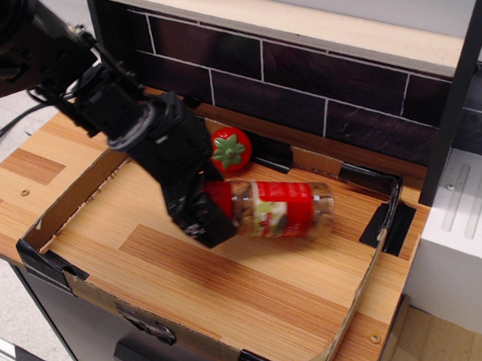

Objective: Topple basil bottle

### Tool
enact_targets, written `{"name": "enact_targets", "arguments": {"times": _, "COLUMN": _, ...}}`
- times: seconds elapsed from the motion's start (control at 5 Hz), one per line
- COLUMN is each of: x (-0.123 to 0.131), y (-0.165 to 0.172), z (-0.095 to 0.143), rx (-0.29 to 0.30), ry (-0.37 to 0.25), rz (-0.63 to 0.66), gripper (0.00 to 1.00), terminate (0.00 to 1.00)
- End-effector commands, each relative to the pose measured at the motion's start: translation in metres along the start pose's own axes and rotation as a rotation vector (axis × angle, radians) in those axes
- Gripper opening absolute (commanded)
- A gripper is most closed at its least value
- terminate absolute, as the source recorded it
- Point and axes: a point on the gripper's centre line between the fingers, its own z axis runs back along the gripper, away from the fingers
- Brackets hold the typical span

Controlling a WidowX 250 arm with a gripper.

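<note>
Basil bottle (277,208) lies on its side mid-tray, red cap pointing 9 o'clock, base 3 o'clock. Gripper (201,217) covers cap end; grip state cannot be told. Toy tomato (230,148) sits at bottle's 11 o'clock. Toppling looks achieved.

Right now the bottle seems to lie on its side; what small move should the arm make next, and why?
Probably lift the gripper up and away. The basil bottle already lies on its side on the wooden tray floor, red cap end at the gripper, so the toppling looks done. Whether the gripper is open or shut cannot be told; if shut, open first. Withdraw away from the toy tomato.
</note>
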Motion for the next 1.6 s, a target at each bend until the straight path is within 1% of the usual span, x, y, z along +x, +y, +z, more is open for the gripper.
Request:
{"name": "enact_targets", "arguments": {"times": 0.0, "x": -0.014, "y": 0.007, "z": 0.013, "rx": 0.141, "ry": 0.139, "rz": 0.034, "gripper": 0.00, "terminate": 0.00}}
{"name": "enact_targets", "arguments": {"times": 0.2, "x": -0.006, "y": 0.007, "z": -0.002, "rx": 0.170, "ry": 0.273, "rz": 0.128, "gripper": 0.00, "terminate": 0.00}}
{"name": "enact_targets", "arguments": {"times": 0.4, "x": 0.005, "y": 0.004, "z": 0.001, "rx": 0.169, "ry": 0.280, "rz": 0.172, "gripper": 1.00, "terminate": 0.00}}
{"name": "enact_targets", "arguments": {"times": 0.6, "x": 0.021, "y": -0.002, "z": 0.010, "rx": 0.209, "ry": 0.385, "rz": 0.217, "gripper": 1.00, "terminate": 0.00}}
{"name": "enact_targets", "arguments": {"times": 0.8, "x": 0.038, "y": -0.009, "z": 0.022, "rx": 0.183, "ry": 0.382, "rz": 0.257, "gripper": 1.00, "terminate": 0.00}}
{"name": "enact_targets", "arguments": {"times": 1.0, "x": 0.056, "y": -0.010, "z": 0.034, "rx": 0.154, "ry": 0.433, "rz": 0.342, "gripper": 1.00, "terminate": 0.00}}
{"name": "enact_targets", "arguments": {"times": 1.2, "x": 0.069, "y": -0.010, "z": 0.039, "rx": 0.171, "ry": 0.412, "rz": 0.364, "gripper": 1.00, "terminate": 0.00}}
{"name": "enact_targets", "arguments": {"times": 1.4, "x": 0.069, "y": -0.010, "z": 0.039, "rx": 0.171, "ry": 0.412, "rz": 0.364, "gripper": 1.00, "terminate": 1.00}}
